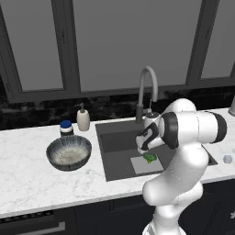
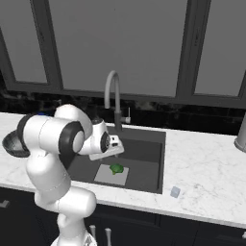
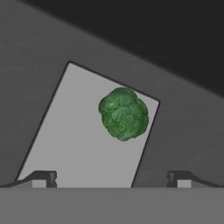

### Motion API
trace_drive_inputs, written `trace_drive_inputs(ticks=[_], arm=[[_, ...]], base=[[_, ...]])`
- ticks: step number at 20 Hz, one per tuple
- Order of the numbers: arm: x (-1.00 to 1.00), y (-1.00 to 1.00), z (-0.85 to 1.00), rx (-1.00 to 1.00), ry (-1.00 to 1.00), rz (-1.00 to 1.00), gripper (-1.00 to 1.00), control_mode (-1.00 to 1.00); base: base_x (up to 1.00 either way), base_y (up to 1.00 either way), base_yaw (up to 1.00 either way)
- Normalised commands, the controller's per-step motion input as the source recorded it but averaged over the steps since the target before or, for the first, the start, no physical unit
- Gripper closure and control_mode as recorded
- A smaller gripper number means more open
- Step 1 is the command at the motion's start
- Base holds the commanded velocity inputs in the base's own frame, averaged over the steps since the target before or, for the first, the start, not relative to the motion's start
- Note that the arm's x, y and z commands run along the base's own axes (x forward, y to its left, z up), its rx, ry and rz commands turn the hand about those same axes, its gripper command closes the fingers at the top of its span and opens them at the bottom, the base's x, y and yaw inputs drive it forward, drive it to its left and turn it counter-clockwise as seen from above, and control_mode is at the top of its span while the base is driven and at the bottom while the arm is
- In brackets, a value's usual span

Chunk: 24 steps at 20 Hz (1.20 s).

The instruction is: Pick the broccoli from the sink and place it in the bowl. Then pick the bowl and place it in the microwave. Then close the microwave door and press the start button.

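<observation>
My hand hangs fully open, empty, over the broccoli; light, knobbly, likely firm: pinch across its crown.

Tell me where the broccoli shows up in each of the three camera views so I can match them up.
Left base view: broccoli right of centre, on the pale floor patch of the sink, just left of the arm.
Right base view: near the centre, on the same patch.
Hand view: right of centre, near the patch's upper right corner.
Shared landmark: the pale floor patch.
</observation>
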Motion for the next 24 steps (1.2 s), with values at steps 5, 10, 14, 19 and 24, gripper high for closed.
trace_drive_inputs(ticks=[5,10,14,19,24], arm=[[0.30,0.00,-0.42,-0.02,0.00,0.00,-1.00,-1.00],[0.42,0.00,-0.35,-0.01,0.00,0.00,-1.00,-1.00],[0.43,0.00,-0.27,0.00,0.00,0.00,-1.00,-1.00],[0.01,-0.04,-0.21,0.00,0.00,0.00,-1.00,-1.00],[0.00,-0.01,-0.30,-0.03,0.00,0.00,-1.00,-1.00]], base=[[0.00,0.00,0.00],[0.00,0.00,0.00],[0.00,0.00,0.00],[0.00,0.00,0.00],[0.00,0.00,0.00]])
